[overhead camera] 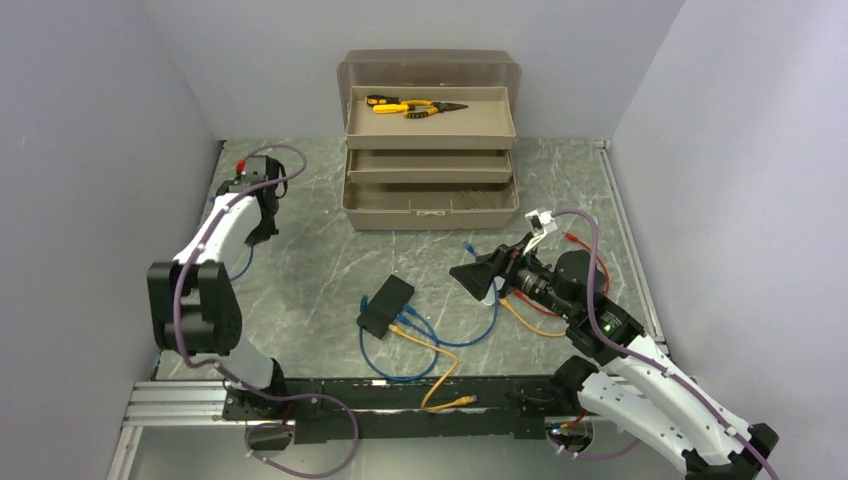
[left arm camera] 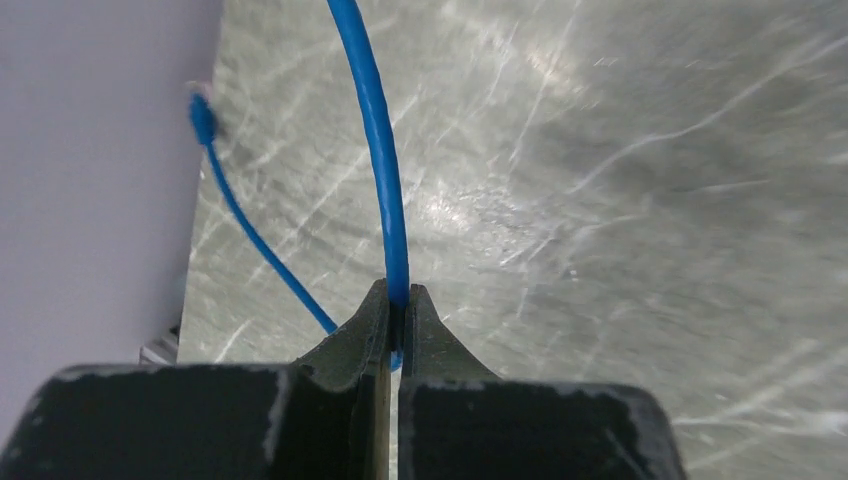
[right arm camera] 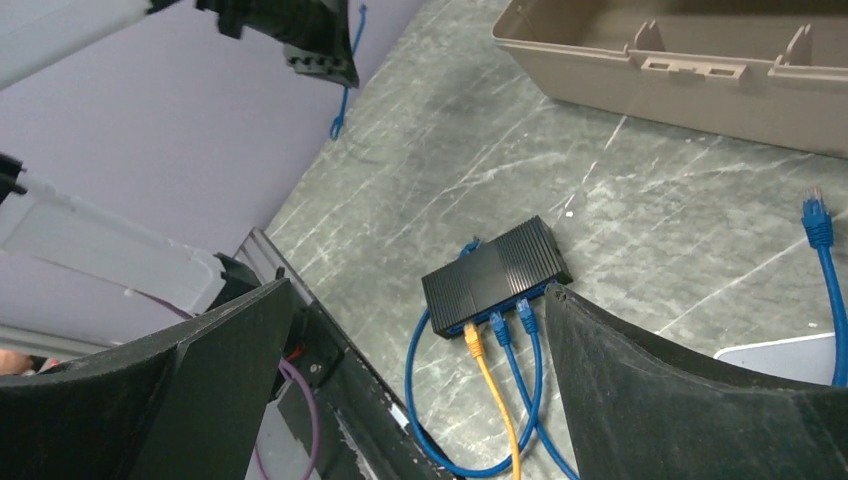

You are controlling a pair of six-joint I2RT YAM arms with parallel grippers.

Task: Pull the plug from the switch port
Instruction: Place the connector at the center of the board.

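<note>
The black switch (overhead camera: 385, 303) lies flat in mid-table. Along its near edge one yellow plug (right arm camera: 473, 342) and two blue plugs (right arm camera: 498, 325) sit in its ports (right arm camera: 495, 275). My right gripper (right arm camera: 418, 290) hovers above and to the right of the switch (overhead camera: 480, 272), wide open with nothing between its fingers. My left gripper (left arm camera: 400, 300) is off by the left wall (overhead camera: 262, 225), shut on a thin blue cable (left arm camera: 375, 120). That cable's free plug (left arm camera: 203, 115) dangles loose, well away from the switch.
A beige toolbox (overhead camera: 430, 150) stands at the back with yellow pliers (overhead camera: 415, 106) in its top tray. Blue and yellow cables (overhead camera: 440, 345) loop in front of the switch. A loose blue plug (right arm camera: 817, 215) and orange and red cables (overhead camera: 545, 310) lie under my right arm.
</note>
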